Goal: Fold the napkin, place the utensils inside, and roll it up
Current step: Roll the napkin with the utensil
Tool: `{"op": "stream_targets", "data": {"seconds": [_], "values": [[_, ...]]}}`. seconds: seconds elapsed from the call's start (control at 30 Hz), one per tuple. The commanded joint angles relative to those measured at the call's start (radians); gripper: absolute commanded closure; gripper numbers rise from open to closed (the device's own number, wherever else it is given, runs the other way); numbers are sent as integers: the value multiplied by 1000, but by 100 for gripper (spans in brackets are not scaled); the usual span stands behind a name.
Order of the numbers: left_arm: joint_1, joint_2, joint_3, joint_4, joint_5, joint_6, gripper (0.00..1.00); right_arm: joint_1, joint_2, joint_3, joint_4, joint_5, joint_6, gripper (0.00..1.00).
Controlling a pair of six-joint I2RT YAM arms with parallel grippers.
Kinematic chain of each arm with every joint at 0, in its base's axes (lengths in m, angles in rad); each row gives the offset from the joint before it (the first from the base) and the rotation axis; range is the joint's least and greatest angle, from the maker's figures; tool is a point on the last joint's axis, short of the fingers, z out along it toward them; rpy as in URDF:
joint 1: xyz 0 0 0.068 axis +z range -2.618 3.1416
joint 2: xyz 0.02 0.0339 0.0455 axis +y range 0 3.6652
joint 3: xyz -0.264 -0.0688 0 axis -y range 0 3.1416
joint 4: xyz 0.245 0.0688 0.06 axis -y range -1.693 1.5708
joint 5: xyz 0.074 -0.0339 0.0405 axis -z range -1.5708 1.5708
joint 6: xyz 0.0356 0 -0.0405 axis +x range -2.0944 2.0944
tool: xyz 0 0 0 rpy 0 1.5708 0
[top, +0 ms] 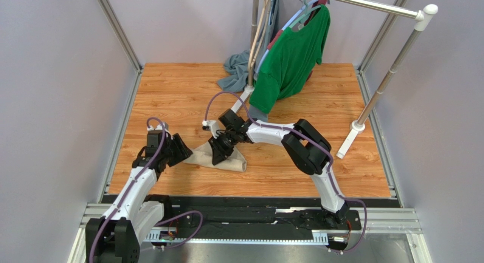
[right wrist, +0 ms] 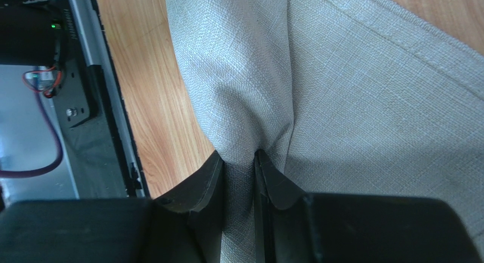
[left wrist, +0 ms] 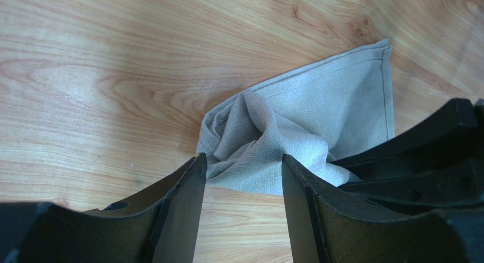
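— Seen from above, where is the napkin?

— The napkin lies on the tabletop, near the front edge, between the two arms. It is partly rolled, with a long roll along its front edge and a flat part behind. The right claw is down on it, and the left claw is just beside its left end. The green shirt and the grey-blue cloth are well apart from it, at the back.

— And the left wrist camera?

— There the left claw stands wide and grips nothing. It has one finger on each side of the crumpled near edge. One hemmed corner of the napkin lies flat, but the rest is wrinkled.

— The right wrist camera?

— The right claw is narrow and pinches a raised ridge of the napkin between its fingers.

— So how far along is the work?

— Late, I think. The cloth is folded over into a roll along its front edge. I find no fork in any view, and I cannot tell whether it is hidden under the cloth. I judge that the rolling must be finished now, with the napkin still to be rolled up the rest of the way.
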Motion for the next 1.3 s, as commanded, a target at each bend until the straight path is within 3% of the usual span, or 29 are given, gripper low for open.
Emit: {"op": "stream_targets", "data": {"seconds": [0.0, 0.23, 0.37, 0.47, 0.5, 0.53, 0.57, 0.6, 0.7, 0.73, 0.9, 0.93, 1.13, 1.27], "values": [[-3, -13, -19, 61, 30, 5, 40, -20, 91, 19, -140, -91, 22, 94], [-3, 55, -4, 102, 44, 15, 44, -33, 141, 68, -183, -148, 3, 94], [-3, 117, 15, 129, 64, 18, 63, -34, 143, 76, -188, -147, 3, 91], [-3, 168, 38, 118, 63, 24, 84, -34, 111, 74, -189, -141, 5, 78], [-3, 182, 44, 112, 60, 25, 89, -34, 97, 72, -191, -139, 5, 67], [-3, 194, 61, 104, 51, 28, 98, -34, 85, 69, -191, -131, 3, 61], [-3, 220, 70, 86, 46, 33, 100, -34, 68, 66, -191, -125, 5, 56], [-3, 234, 79, 78, 38, 35, 100, -34, 40, 66, -195, -118, 5, 48], [-3, 280, 110, 60, 40, 41, 100, -30, -30, 56, -197, -81, 6, 42], [-3, 292, 122, 57, 41, 41, 100, -27, -46, 54, -194, -49, 8, 34], [-3, 349, 150, 41, 58, 45, 100, 19, -161, -4, -154, 109, -16, 32], [-3, 355, 156, 38, 60, 45, 100, 33, -202, -19, -145, 210, -51, 32], [-3, 363, 176, 26, 64, 47, 100, 173, -328, -211, 48, 547, -134, 30], [-3, 372, 180, 24, 67, 48, 100, 258, -380, -277, 157, 652, -188, 30]]}}
